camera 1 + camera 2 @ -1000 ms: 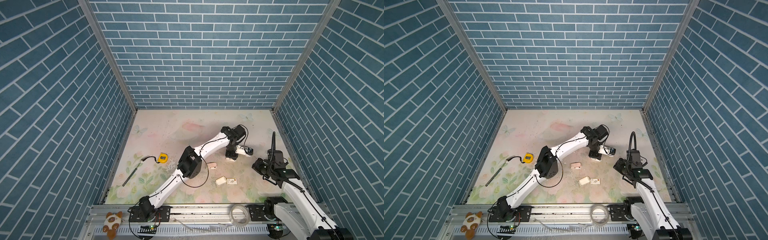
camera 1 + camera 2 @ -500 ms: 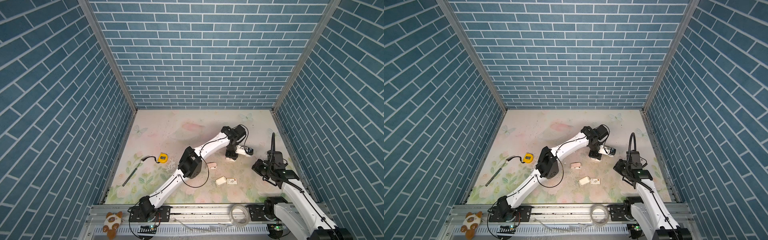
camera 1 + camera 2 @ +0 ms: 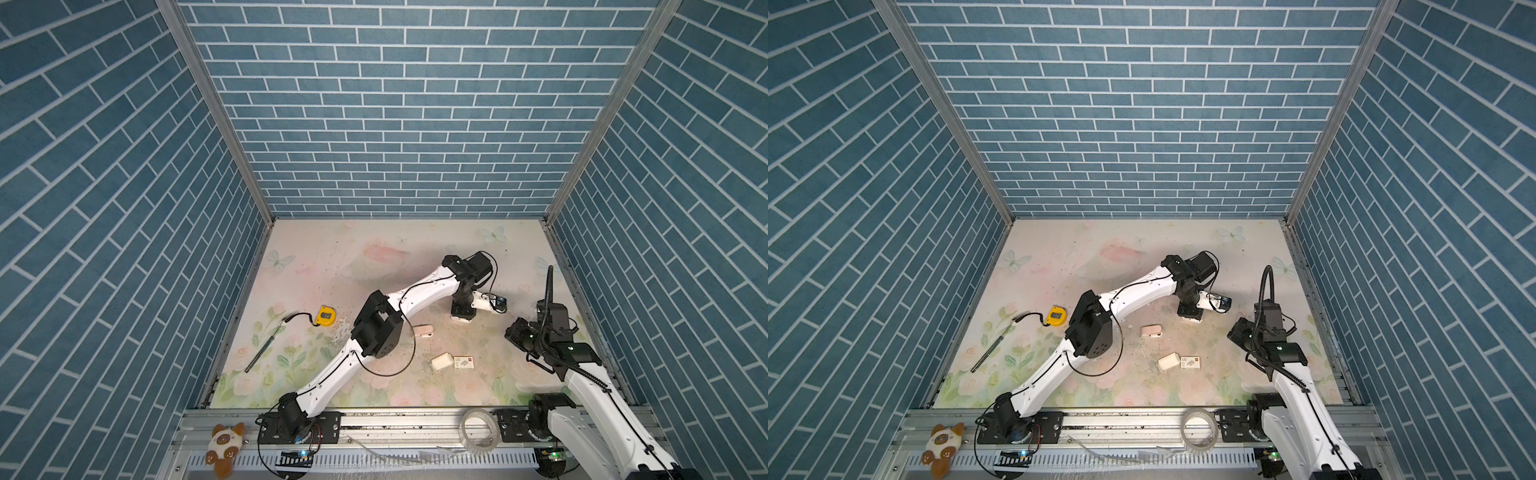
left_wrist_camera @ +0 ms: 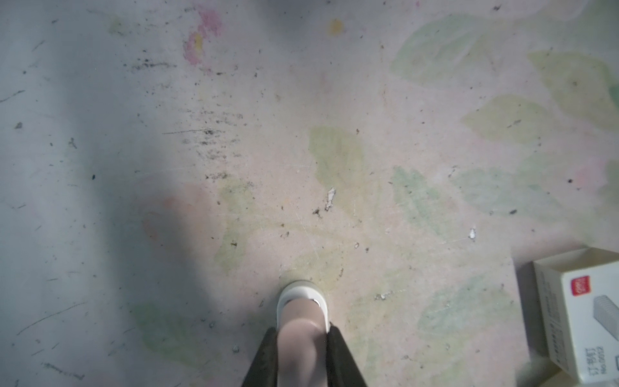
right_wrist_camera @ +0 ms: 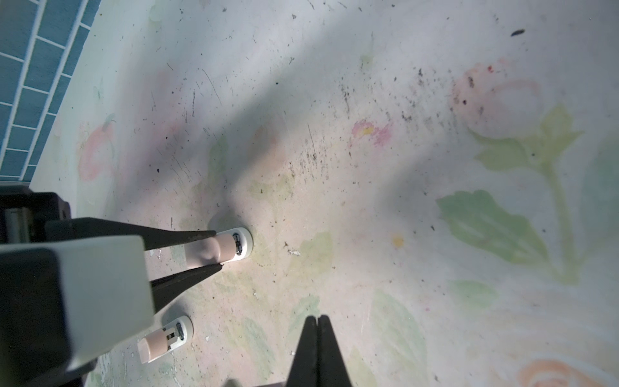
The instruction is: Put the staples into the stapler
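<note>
Nothing has moved: left jaws grip the pink-and-white plastic stapler [image 4: 302, 311] lengthwise; the white cardboard staples carton [image 4: 593, 335] lies beside them, off-axis from closed, empty right jaws.

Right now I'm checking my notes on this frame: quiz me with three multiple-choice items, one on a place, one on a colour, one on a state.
1. The white carton lies: A) beside the cream box; B) against the back wall; C) held in the air.
2. The tape measure is: A) red; B) yellow; C) blue.
3. The right gripper is: A) shut, empty; B) wide open; C) shut on a stapler.
Answers: A, they lie side by side; B, yellow case; A, its fingers meet on nothing.
</note>
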`<state>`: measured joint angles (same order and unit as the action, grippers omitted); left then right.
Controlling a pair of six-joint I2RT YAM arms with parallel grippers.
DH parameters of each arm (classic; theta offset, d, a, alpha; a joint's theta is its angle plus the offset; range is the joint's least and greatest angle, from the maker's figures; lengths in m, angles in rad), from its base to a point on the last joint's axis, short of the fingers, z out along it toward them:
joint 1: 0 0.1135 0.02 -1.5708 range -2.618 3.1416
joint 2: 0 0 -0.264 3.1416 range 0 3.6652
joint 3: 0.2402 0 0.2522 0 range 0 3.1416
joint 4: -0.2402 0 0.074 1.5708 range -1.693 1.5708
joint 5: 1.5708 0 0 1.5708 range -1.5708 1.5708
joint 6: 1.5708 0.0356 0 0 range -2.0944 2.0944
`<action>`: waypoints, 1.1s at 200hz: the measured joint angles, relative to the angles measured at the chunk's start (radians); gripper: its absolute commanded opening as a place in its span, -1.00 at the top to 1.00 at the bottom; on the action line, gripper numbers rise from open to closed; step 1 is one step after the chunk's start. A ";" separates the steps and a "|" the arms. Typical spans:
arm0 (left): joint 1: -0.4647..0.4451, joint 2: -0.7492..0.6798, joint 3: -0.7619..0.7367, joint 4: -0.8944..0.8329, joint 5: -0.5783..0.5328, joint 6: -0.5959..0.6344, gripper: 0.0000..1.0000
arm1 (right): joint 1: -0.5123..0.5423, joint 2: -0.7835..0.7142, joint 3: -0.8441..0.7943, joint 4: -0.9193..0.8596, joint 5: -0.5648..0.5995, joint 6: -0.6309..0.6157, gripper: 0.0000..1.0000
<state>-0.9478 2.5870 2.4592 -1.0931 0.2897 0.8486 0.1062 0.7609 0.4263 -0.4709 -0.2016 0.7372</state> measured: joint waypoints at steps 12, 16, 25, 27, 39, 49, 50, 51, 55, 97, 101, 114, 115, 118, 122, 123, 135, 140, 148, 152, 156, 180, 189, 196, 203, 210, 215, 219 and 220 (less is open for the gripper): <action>0.000 -0.009 -0.011 0.002 -0.006 -0.007 0.61 | 0.000 -0.009 0.000 -0.005 0.000 0.000 0.91; 0.000 -0.011 -0.016 0.003 -0.007 -0.009 0.60 | 0.000 -0.012 0.000 -0.008 0.001 0.000 0.91; 0.000 -0.014 -0.021 0.003 -0.010 -0.015 0.59 | 0.000 -0.019 0.000 -0.014 0.001 0.000 0.91; 0.000 -0.016 -0.022 0.004 -0.011 -0.014 0.59 | 0.000 -0.021 0.000 -0.016 0.001 0.000 0.91; 0.000 -0.020 -0.029 0.004 -0.016 -0.021 0.58 | 0.000 -0.027 0.000 -0.023 0.002 0.000 0.91; 0.001 -0.022 -0.030 0.002 -0.019 -0.026 0.57 | 0.000 -0.032 0.000 -0.027 0.002 0.000 0.91; 0.001 -0.022 -0.030 0.002 -0.019 -0.026 0.56 | 0.000 -0.032 0.000 -0.027 0.002 0.000 0.91; 0.001 -0.022 -0.030 0.002 -0.019 -0.026 0.56 | 0.000 -0.032 0.000 -0.028 0.003 0.000 0.91; 0.001 -0.023 -0.031 0.002 -0.020 -0.027 0.55 | 0.000 -0.034 0.000 -0.029 0.003 0.000 0.91; 0.004 -0.042 -0.063 0.000 -0.029 -0.037 0.49 | 0.000 -0.048 0.000 -0.033 0.004 0.000 0.89; 0.005 -0.043 -0.063 -0.001 -0.029 -0.038 0.49 | 0.000 -0.048 0.000 -0.033 0.004 0.000 0.89; 0.006 -0.043 -0.063 -0.002 -0.032 -0.043 0.48 | 0.000 -0.048 0.000 -0.035 0.004 0.000 0.88; 0.006 -0.043 -0.063 -0.002 -0.032 -0.043 0.48 | 0.000 -0.048 0.000 -0.035 0.004 0.000 0.88; 0.006 -0.043 -0.063 -0.003 -0.033 -0.045 0.47 | 0.000 -0.048 0.000 -0.036 0.004 0.000 0.88; 0.006 -0.043 -0.063 -0.003 -0.034 -0.045 0.46 | 0.000 -0.048 0.000 -0.037 0.004 0.000 0.88; 0.006 -0.043 -0.064 -0.003 -0.034 -0.046 0.46 | 0.000 -0.048 0.000 -0.037 0.004 0.000 0.88; 0.006 -0.044 -0.064 -0.004 -0.035 -0.048 0.42 | 0.000 -0.050 0.000 -0.039 0.004 0.000 0.88; 0.006 -0.044 -0.064 -0.005 -0.036 -0.049 0.41 | 0.000 -0.051 0.000 -0.040 0.004 0.000 0.87; 0.007 -0.044 -0.066 -0.006 -0.039 -0.050 0.40 | 0.000 -0.053 0.000 -0.041 0.004 0.000 0.87; 0.007 -0.045 -0.069 -0.008 -0.040 -0.050 0.39 | 0.000 -0.054 0.000 -0.041 0.004 0.000 0.86; 0.008 -0.045 -0.071 -0.011 -0.040 -0.051 0.38 | 0.000 -0.054 0.000 -0.041 0.004 0.000 0.86; 0.013 -0.046 -0.085 -0.018 -0.043 -0.054 0.33 | 0.000 -0.054 0.000 -0.042 0.004 0.000 0.85; 0.014 -0.047 -0.092 -0.018 -0.043 -0.055 0.32 | 0.000 -0.054 0.000 -0.042 0.004 0.000 0.85; 0.014 -0.050 -0.098 -0.019 -0.043 -0.055 0.32 | 0.000 -0.054 0.000 -0.042 0.004 0.000 0.85; 0.014 -0.053 -0.103 -0.019 -0.043 -0.056 0.30 | 0.000 -0.054 0.000 -0.042 0.004 0.000 0.85; 0.014 -0.056 -0.104 -0.019 -0.042 -0.056 0.28 | 0.000 -0.054 0.000 -0.043 0.004 0.000 0.85; 0.014 -0.057 -0.104 -0.019 -0.042 -0.056 0.26 | 0.000 -0.054 0.000 -0.043 0.004 0.000 0.84; 0.014 -0.060 -0.104 -0.019 -0.042 -0.056 0.24 | 0.000 -0.054 0.000 -0.043 0.004 0.000 0.84; 0.014 -0.061 -0.104 -0.019 -0.042 -0.057 0.24 | 0.000 -0.055 0.000 -0.043 0.004 0.000 0.83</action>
<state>-0.9333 2.5263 2.3554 -1.1126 0.2481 0.7918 0.1059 0.7063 0.4263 -0.5137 -0.1978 0.7376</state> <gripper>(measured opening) 0.360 0.076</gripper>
